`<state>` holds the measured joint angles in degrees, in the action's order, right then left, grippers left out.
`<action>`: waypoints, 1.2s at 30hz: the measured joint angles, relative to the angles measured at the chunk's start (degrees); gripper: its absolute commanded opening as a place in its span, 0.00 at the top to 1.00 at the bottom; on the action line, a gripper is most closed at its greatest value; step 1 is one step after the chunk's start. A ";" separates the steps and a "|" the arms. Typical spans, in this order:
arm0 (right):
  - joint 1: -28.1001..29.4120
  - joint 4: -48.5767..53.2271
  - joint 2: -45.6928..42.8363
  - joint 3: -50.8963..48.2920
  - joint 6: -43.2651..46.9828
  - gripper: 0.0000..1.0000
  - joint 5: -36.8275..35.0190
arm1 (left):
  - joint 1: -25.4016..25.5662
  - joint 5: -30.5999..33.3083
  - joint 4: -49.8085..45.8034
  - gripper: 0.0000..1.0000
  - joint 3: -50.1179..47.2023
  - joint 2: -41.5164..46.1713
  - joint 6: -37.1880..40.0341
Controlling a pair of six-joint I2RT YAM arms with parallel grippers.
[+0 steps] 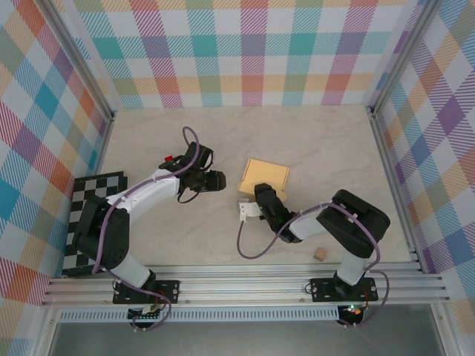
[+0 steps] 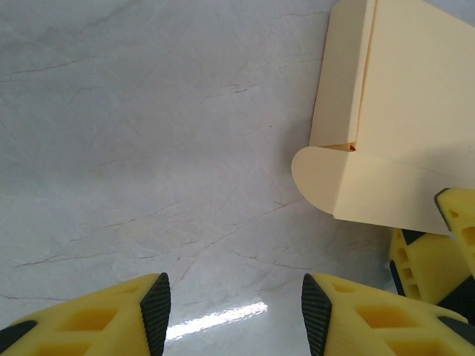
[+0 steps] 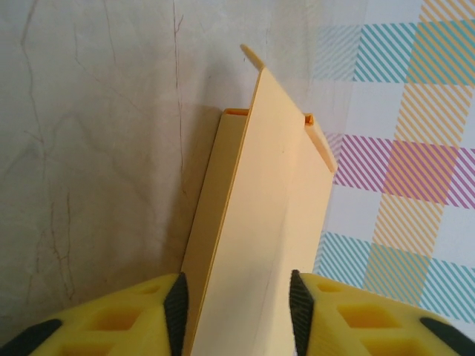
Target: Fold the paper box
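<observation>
The paper box (image 1: pixel 265 176) is a flat yellow-orange cardboard piece in the middle of the table. Its rounded flap and one folded side (image 2: pixel 401 111) show at the upper right of the left wrist view. In the right wrist view the box's lid stands partly raised between my right gripper's (image 3: pixel 237 308) pads, which are still open. From above, that gripper (image 1: pixel 261 191) sits at the box's near edge. My left gripper (image 1: pixel 215 180) hovers just left of the box, open (image 2: pixel 234 311), with bare table between its fingers.
A small tan cube (image 1: pixel 320 254) lies near the right arm's base. A small red block (image 1: pixel 169 158) sits behind the left arm. A black-and-white checkered board (image 1: pixel 89 215) lies at the table's left edge. Plaid walls close in three sides.
</observation>
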<state>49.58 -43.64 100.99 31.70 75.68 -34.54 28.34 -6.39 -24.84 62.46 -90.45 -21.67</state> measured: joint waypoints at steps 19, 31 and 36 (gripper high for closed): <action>-0.81 18.51 -15.72 3.26 -7.19 1.00 0.15 | -0.15 -0.09 -0.50 0.48 0.09 -0.02 -0.20; -17.25 63.67 -27.93 29.20 -27.43 1.00 29.11 | -0.48 -4.31 2.25 0.51 -5.35 9.25 0.90; -22.93 82.36 -21.94 42.95 -32.22 1.00 44.68 | -0.48 -5.11 2.97 0.51 -9.33 14.21 1.88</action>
<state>26.65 38.72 79.05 74.65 43.46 10.13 27.86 -11.51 -21.87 53.12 -76.25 -19.79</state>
